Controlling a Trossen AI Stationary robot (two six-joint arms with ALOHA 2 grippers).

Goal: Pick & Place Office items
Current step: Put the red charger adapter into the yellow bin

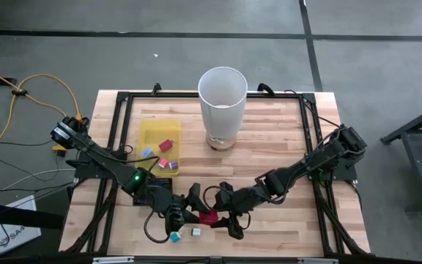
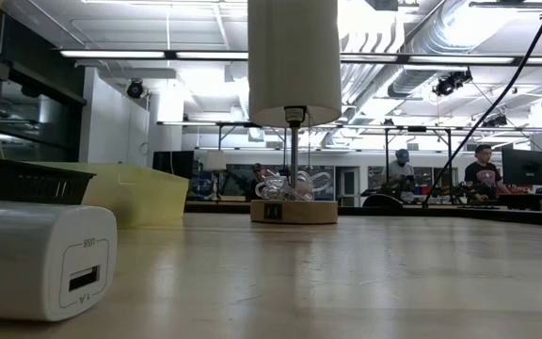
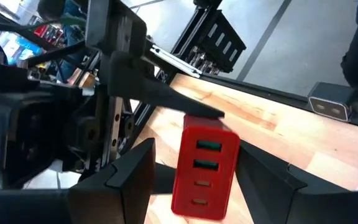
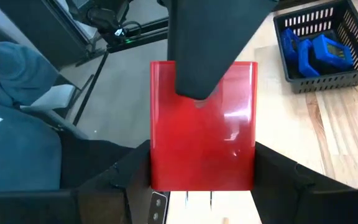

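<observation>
Both grippers meet at the near table edge, mid-width, around one red charger (image 1: 208, 218). Left gripper (image 1: 184, 213) comes at it from the left, right gripper (image 1: 228, 217) from the right; charger sits between them, so neither arm is clearly nearer. Looks like a handover or a shared grasp, can't tell which. In left wrist view the charger (image 3: 204, 171) is a glossy red block w/ a row of ports on its face, long axis running along the gap between that arm's own fingers (image 3: 129, 171), which stand apart on either side; whether they touch it I can't tell. A dark finger of the other arm presses its far end. Right wrist view: broad red face (image 4: 202, 152) fills the gap between the right fingers (image 4: 135, 168), flanks close against both, a dark finger from opposite lying over its top. Judgement: right is clamped on the charger, left is spread around it. Other items: teal cube (image 1: 175, 237) and white cube (image 1: 195, 232) loose on the table just nearer the edge than the grippers; small pieces in the yellow tray (image 1: 146, 130); blue pieces in a black mesh tray (image 4: 347, 43). White lamp (image 1: 223, 99) at the far side, mid-table. Low view shows a white charger (image 2: 40, 259) close up.
</observation>
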